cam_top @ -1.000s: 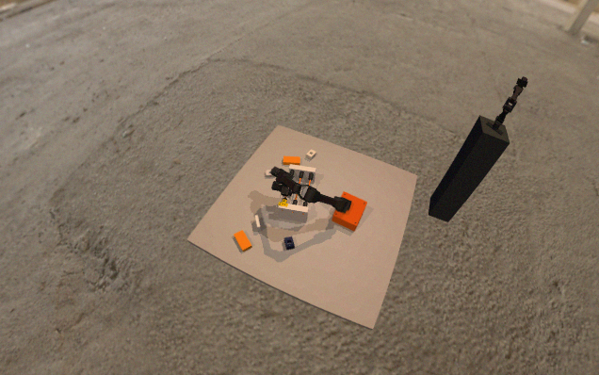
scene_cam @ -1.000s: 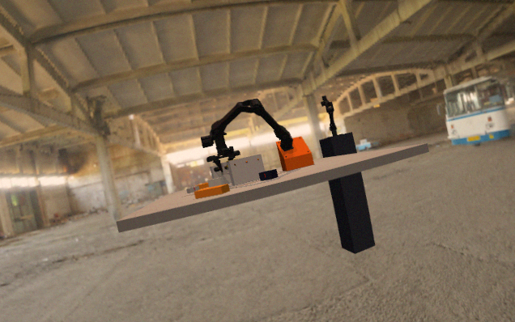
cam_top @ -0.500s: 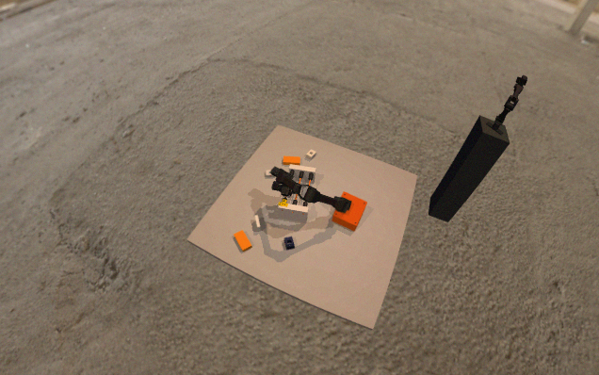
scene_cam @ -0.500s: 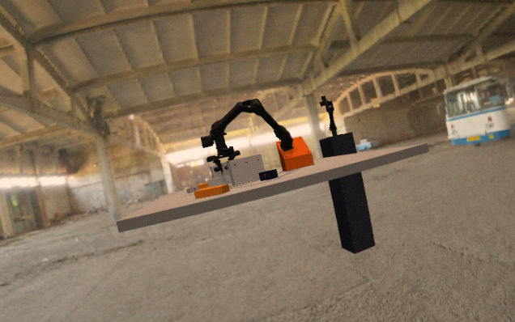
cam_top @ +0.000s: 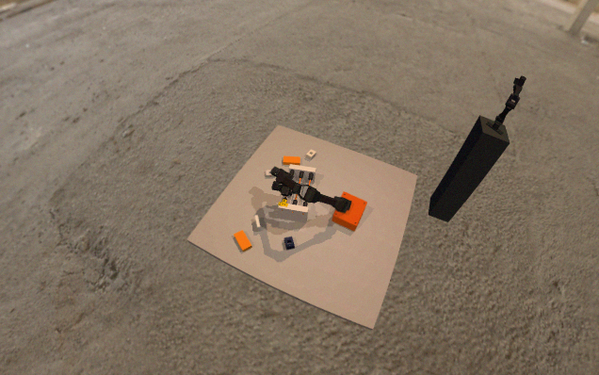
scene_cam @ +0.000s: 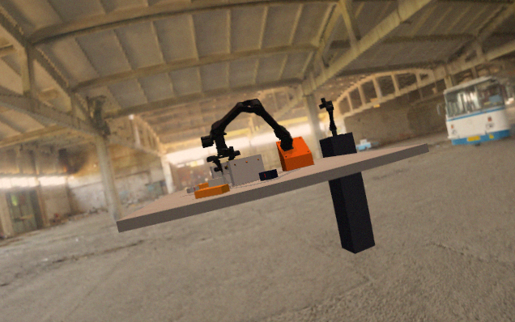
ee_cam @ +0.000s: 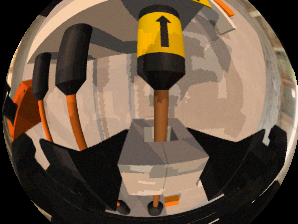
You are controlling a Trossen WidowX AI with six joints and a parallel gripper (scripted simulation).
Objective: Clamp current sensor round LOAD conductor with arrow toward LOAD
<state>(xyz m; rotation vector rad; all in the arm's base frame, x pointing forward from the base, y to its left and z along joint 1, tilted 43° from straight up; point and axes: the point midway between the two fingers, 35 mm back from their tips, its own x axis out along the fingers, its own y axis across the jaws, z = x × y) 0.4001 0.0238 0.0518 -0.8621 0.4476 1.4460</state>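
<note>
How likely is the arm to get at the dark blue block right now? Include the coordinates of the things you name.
Probably not immediately: its fingers [cam_top: 283, 189] [scene_cam: 219, 165] flank the grey sensor [ee_cam: 162, 181] at the conductor [ee_cam: 160, 107]. Nothing stands over the dark blue block [cam_top: 289, 245] [scene_cam: 268, 175], though, so it looks reachable once they back out.

From my station I have the matte black six-joint arm rooted on the orange box-shaped base, my landmark. It arches up to a high elbow, then slopes down on the side away from its mount. Well apart from the base, and lower than the elbow, my black parallel-jaw gripper points downward, its angular black fingers facing each other, parted partway.
</note>
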